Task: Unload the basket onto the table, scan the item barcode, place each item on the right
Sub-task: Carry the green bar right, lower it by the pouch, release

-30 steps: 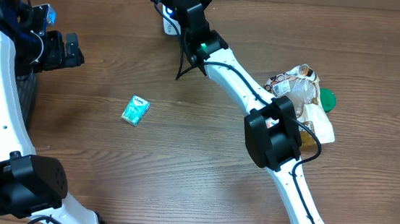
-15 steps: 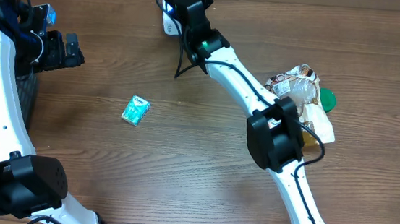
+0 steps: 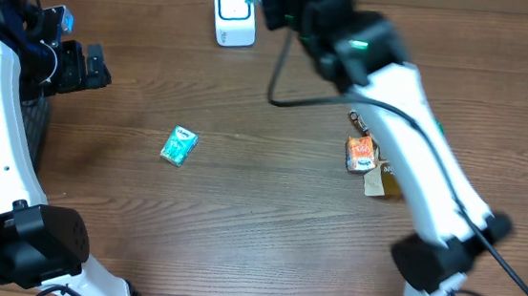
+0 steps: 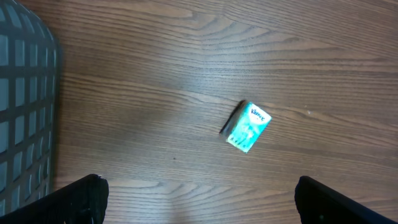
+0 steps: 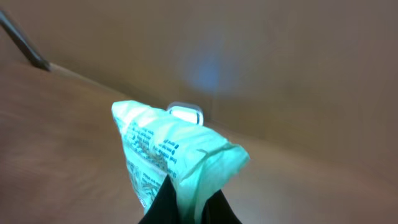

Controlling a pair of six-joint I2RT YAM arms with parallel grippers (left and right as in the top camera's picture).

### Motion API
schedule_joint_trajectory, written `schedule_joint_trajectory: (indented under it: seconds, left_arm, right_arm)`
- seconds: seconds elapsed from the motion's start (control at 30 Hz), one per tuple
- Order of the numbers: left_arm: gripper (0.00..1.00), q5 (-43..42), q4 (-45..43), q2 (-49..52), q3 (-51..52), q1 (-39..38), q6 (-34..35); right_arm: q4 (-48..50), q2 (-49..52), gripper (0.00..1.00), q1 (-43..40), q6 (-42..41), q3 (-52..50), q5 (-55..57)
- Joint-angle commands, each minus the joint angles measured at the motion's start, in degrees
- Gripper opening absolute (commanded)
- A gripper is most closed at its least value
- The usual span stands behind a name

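- The green-and-white packet [image 5: 166, 154] hung above the counter [image 3: 268, 215], just in front of the white scanner [image 3: 234, 14], with its printed side facing the right wrist camera.
- The right hand [image 5: 188, 202] was pinched shut on the packet's lower edge, and its dark fingers [image 5: 163, 205] showed at the bottom of that view.
- From above, that hand sat just beside the scanner, on its right, at the far edge of the counter. The arm was blurred there.
- The scanner stood on the counter against the far edge, and part of its rounded top peeked out behind the packet in the right wrist view.
- A small teal tissue pack [image 3: 179, 146] lay flat on the counter, nearer than the scanner and a little to its left.
- An orange packet [image 3: 360, 155] lay well to the scanner's right, partly under the right arm.
- The left hand [image 4: 202, 202] hung well to the scanner's left with its jaws spread wide and nothing in them.
- A dark mesh basket [image 4: 25, 93] stood just beside that hand, farthest from the scanner.
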State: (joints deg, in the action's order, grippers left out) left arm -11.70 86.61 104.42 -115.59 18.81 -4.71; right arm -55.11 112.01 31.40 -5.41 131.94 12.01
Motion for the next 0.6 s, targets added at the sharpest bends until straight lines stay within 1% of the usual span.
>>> schedule_joint_trajectory:
  seconds: [0.0,0.2,0.3,0.37,0.47,0.5,0.57]
  left_arm:
    - [1.00,0.1,-0.1,-0.2,-0.3,0.2,-0.9]
    - [1.00,0.1,-0.1,-0.2,-0.3,0.2,-0.9]
    - [1.00,0.1,-0.1,-0.2,-0.3,0.2,-0.9]
    - [1.00,0.1,-0.1,-0.2,-0.3,0.2,-0.9]
    - [1.00,0.1,-0.1,-0.2,-0.3,0.2,-0.9]
    - [1.00,0.1,-0.1,-0.2,-0.3,0.2,-0.9]
    - [1.00,0.1,-0.1,-0.2,-0.3,0.2,-0.9]
  right_arm:
    - [-9.4,-4.4,0.04,-3.6,-19.5,0.5,-3.1]
    - [-27.9,-5.2,0.04,-8.3,-26.1,0.3,-9.4]
    - [-33.3,-4.9,0.04,-9.8,-27.9,-1.9,-12.4]
    - [-34.1,-4.9,0.04,-10.2,-29.0,-5.9,-13.2]
    - [-32.9,-4.9,0.04,-10.2,-31.6,-11.6,-13.2]
    - [-31.1,-4.9,0.04,-10.2,-33.6,-16.3,-13.2]
    - [-28.6,-4.9,0.04,-10.2,-35.4,-21.1,-13.2]
